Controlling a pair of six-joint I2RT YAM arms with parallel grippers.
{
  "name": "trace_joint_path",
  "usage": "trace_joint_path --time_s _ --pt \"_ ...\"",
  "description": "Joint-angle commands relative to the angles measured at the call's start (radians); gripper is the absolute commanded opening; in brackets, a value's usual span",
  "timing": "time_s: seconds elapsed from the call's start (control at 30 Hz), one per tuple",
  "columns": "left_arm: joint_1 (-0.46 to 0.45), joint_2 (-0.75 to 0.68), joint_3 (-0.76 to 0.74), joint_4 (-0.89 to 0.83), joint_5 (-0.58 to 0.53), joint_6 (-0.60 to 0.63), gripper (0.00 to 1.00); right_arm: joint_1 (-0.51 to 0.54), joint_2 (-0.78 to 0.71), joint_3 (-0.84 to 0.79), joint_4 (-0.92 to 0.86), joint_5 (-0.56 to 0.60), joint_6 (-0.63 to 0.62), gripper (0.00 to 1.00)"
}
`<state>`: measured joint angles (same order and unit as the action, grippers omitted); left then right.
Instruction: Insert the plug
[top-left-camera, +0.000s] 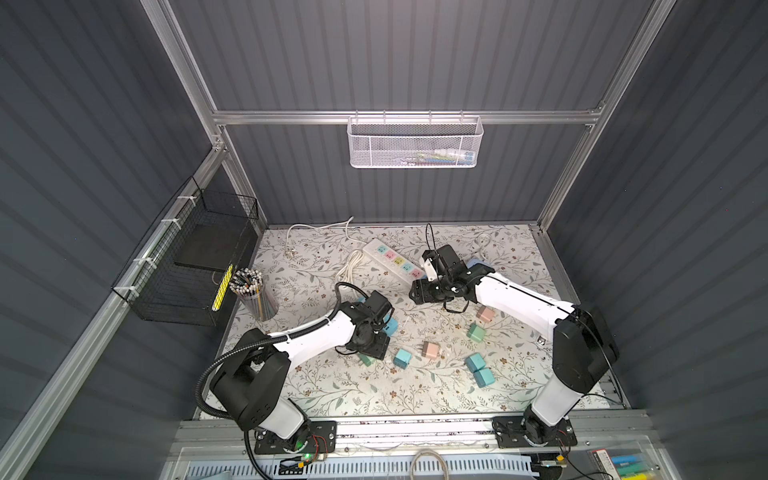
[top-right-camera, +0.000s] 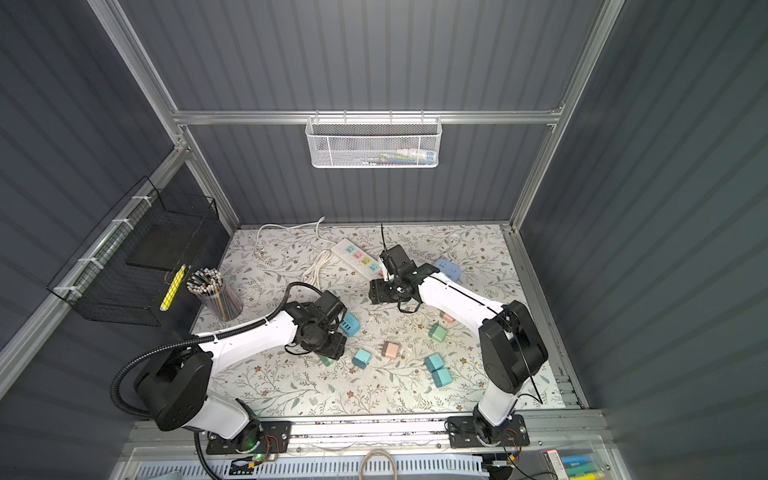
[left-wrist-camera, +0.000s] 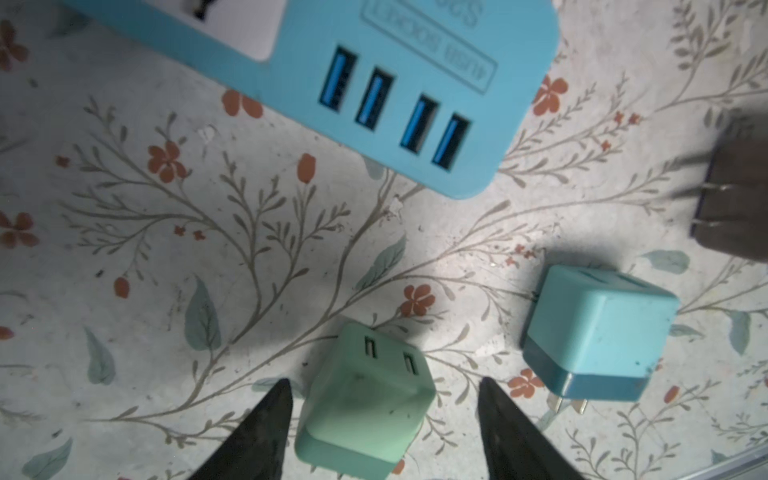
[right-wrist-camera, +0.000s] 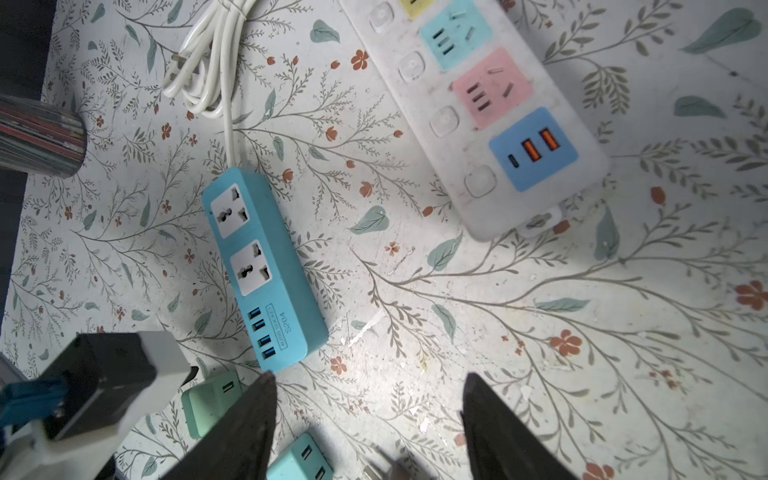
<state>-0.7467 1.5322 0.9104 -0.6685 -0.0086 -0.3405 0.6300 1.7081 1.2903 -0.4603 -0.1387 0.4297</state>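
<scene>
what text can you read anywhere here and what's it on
"S204": on the blue power strip, beside its USB ports.
"4USB SOCKET": boxed label on the same strip, upside down in the left wrist view, slightly blurred.
Red-and-white label at the front edge: too small to read.

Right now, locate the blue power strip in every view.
In a top view: blue power strip mid-table, by the left arm.
In a top view: likewise.
Left wrist: its USB end only.
Right wrist: whole, beside the white strip.
Landmark: green plug near its USB end.
</scene>
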Motion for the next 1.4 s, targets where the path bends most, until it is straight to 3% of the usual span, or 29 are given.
trace_joint_path --time_s 0.0,0.4,0.63,1.07,1.23,1.37 --pt "-0.017 0.018 0.016 -0.014 0.001 0.039 0.7 -0.001 -0.019 -0.007 0.002 0.006 0.001 0.71" --pt "-0.095 0.045 0.007 -0.074 -0.07 -0.027 0.57 -0.016 -0.023 -0.014 -0.014 0.018 0.003 0.68" --pt "-0.108 0.04 -0.005 -0.097 -0.125 -0.072 0.57 -0.02 -0.033 -0.022 -0.019 0.015 -0.003 0.67" --pt "-0.112 0.067 -0.045 -0.058 -0.112 -0.079 0.47 -0.02 -0.035 -0.021 -0.024 0.004 0.003 0.66" --pt "-0.115 0.025 -0.027 -0.05 -0.168 -0.083 0.29 -0.02 -0.038 -0.02 -0.027 -0.005 -0.001 0.64" --pt "-0.117 -0.105 -0.031 0.047 -0.239 -0.06 0.16 -0.02 -0.059 -0.006 -0.036 -0.036 -0.013 0.62"
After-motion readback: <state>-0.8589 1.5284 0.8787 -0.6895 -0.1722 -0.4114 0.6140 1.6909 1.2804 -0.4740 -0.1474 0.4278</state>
